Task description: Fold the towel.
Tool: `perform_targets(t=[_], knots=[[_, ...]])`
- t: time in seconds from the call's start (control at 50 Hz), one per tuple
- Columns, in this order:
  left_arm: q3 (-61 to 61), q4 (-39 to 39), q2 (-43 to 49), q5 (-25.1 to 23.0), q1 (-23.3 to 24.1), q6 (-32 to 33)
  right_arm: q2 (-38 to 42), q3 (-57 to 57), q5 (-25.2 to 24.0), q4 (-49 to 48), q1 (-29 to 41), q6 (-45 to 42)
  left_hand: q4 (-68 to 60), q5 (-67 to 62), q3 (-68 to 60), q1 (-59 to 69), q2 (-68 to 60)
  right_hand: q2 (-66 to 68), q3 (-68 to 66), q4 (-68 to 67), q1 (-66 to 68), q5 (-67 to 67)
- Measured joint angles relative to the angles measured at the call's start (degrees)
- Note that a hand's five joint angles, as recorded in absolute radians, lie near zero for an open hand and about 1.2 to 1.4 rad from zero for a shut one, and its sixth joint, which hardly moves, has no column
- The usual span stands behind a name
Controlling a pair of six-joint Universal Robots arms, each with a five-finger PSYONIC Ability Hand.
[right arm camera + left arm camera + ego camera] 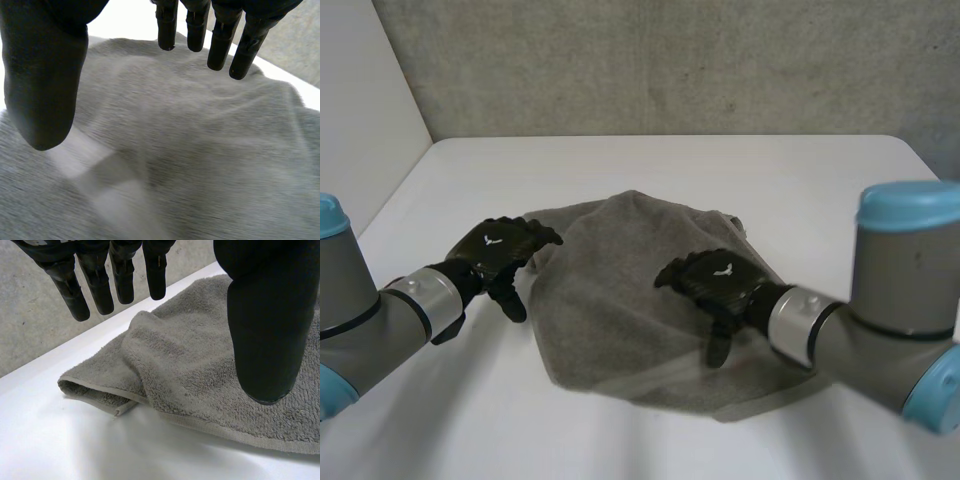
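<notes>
Right hand [720, 282] hovered over the rumpled towel [610, 310] on the table [670, 160], left hand [498, 250] at its edge; both had fingers straight, gripping nothing, apparently poised to take hold.
</notes>
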State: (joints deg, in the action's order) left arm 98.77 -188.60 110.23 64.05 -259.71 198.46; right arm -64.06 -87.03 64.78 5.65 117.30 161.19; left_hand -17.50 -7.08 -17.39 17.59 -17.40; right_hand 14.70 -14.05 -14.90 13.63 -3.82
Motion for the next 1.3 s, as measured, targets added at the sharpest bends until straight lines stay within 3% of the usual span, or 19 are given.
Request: perform_targets(t=[0.12,0.26,0.48,0.68,0.74,0.84,1.0,1.18,1.3], knots=[[0.01,-0.01,-0.17,0.02,0.00,0.00,-0.37,-3.36,4.60,-3.49,6.22,6.09,0.01,0.00,0.00,0.00,0.00,0.15,-0.04,-0.11,0.80,-0.02],[-0.04,-0.02,-0.19,0.03,0.00,0.00,0.98,-5.03,5.80,-6.73,11.88,10.74,0.01,-0.01,0.00,0.00,0.00,1.07,-2.30,-0.92,3.04,-3.11],[-0.02,-0.03,-0.25,0.11,-0.02,0.00,5.73,-4.07,6.47,-10.72,15.24,13.31,0.01,-0.01,0.00,0.00,0.00,11.32,-12.45,-12.00,12.63,-13.71],[0.10,-0.33,-0.36,0.11,-0.03,0.00,9.13,-2.04,12.20,-12.77,15.60,11.87,0.01,-0.01,0.00,0.00,0.00,24.68,-25.59,-24.54,25.85,-25.82],[0.11,-0.36,-0.37,0.11,-0.01,0.00,9.45,-1.89,13.24,-13.29,15.38,10.74,0.01,0.01,0.00,0.00,0.00,44.35,-44.19,-43.61,45.55,-44.92],[0.11,-0.41,-0.41,0.11,0.02,0.00,8.45,-2.30,14.03,-13.42,14.81,9.08,0.02,0.04,0.00,0.00,0.00,60.61,-61.00,-61.22,61.93,-62.55],[0.18,-0.38,-0.45,0.12,0.21,0.00,-2.03,-7.08,14.04,-10.79,10.27,2.68,0.11,0.13,0.11,-0.16,0.14,60.62,-61.22,-61.89,62.18,-62.89],[0.24,-1.11,-0.33,0.12,0.48,-0.02,-9.75,-14.02,10.94,-2.09,-6.99,-17.35,0.79,0.77,0.82,-0.83,0.81,60.62,-62.20,-61.89,62.37,-62.99],[0.26,-3.17,0.10,0.18,1.16,-0.07,-10.59,-14.62,6.57,1.99,-16.26,-22.61,0.79,0.78,0.82,-0.83,0.81,60.62,-62.20,-61.89,62.50,-62.99]])
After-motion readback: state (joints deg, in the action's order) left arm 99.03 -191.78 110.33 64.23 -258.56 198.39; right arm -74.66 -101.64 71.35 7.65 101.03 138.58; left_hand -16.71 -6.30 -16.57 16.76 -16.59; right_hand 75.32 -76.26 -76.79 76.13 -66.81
